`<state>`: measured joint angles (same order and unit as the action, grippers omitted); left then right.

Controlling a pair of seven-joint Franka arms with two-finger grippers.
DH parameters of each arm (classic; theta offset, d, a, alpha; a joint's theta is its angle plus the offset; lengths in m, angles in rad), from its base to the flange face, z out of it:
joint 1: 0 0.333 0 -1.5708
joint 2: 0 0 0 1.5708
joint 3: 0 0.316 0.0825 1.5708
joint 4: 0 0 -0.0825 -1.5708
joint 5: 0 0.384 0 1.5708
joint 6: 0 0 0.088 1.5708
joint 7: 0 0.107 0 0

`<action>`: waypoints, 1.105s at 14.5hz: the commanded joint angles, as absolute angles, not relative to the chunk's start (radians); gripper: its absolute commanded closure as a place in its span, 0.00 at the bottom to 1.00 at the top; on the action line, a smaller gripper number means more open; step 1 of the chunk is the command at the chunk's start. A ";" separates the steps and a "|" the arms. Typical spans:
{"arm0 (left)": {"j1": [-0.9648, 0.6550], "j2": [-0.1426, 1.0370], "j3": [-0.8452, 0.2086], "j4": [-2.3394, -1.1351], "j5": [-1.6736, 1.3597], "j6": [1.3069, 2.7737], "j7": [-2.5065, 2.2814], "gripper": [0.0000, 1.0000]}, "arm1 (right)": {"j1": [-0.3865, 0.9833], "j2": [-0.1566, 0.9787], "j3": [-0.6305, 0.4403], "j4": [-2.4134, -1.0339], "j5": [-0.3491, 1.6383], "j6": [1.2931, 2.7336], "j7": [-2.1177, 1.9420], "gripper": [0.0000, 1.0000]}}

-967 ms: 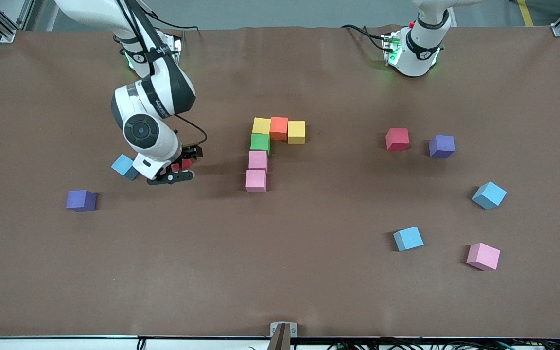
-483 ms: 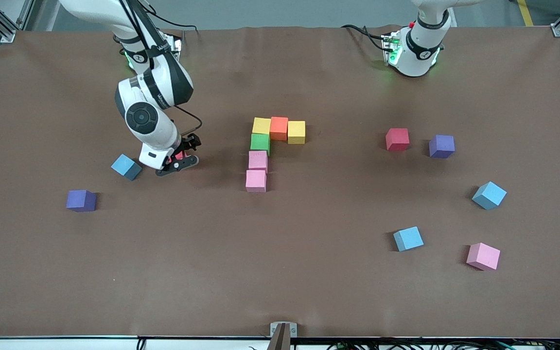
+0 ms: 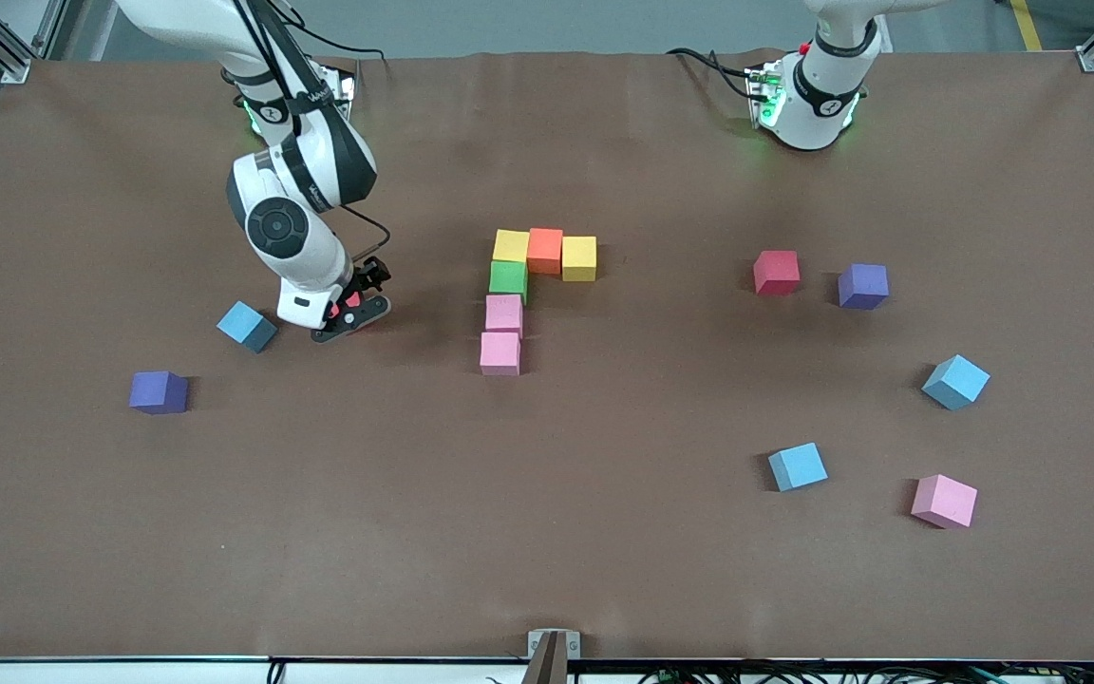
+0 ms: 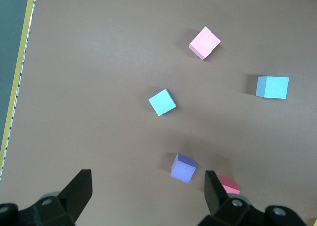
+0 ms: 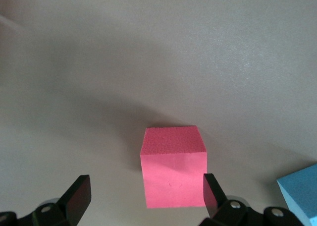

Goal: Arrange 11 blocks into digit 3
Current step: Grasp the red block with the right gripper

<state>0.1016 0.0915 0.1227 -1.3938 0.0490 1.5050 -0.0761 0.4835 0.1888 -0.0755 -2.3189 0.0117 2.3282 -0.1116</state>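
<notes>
Since a second ago my right gripper (image 3: pixel 349 313) has swung in from over the light blue block (image 3: pixel 246 326) at the right arm's end and come down over a red block (image 5: pixel 174 172). Its jaws stand wide open, still well above the red block, not yet pinching it. From that red block, the light blue one lies just beside it at about nine o'clock in the front view, and a purple cube (image 3: pixel 159 391) sits farther out at about eight o'clock. At three o'clock is the unfinished digit (image 3: pixel 528 294): yellow, orange and yellow blocks in a row, with green and two pink ones running down toward the front camera. My left gripper (image 4: pixel 146 196) waits up high, jaws open and empty, over a second red block (image 3: pixel 776 272) and another purple cube (image 3: pixel 862 286). Two light blue blocks (image 3: pixel 798 465) and a pink block (image 3: pixel 944 501) lie scattered nearer the camera.
</notes>
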 commanded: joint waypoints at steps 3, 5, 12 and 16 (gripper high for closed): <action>0.103 0.095 0.120 -1.387 0.064 1.494 -0.067 0.00 | 0.463 0.146 -0.074 -2.372 -0.014 2.355 -0.126 0.00; 0.103 0.095 0.120 -1.387 0.064 1.494 -0.067 0.00 | 0.460 0.147 -0.074 -2.372 -0.014 2.362 -0.126 0.00; 0.101 0.095 0.118 -1.387 0.057 1.494 -0.069 0.00 | 0.445 0.161 -0.074 -2.373 -0.023 2.393 -0.136 0.00; 0.101 0.104 0.118 -1.385 0.052 1.499 -0.080 0.00 | 0.394 0.170 -0.074 -2.373 -0.023 2.393 -0.206 0.00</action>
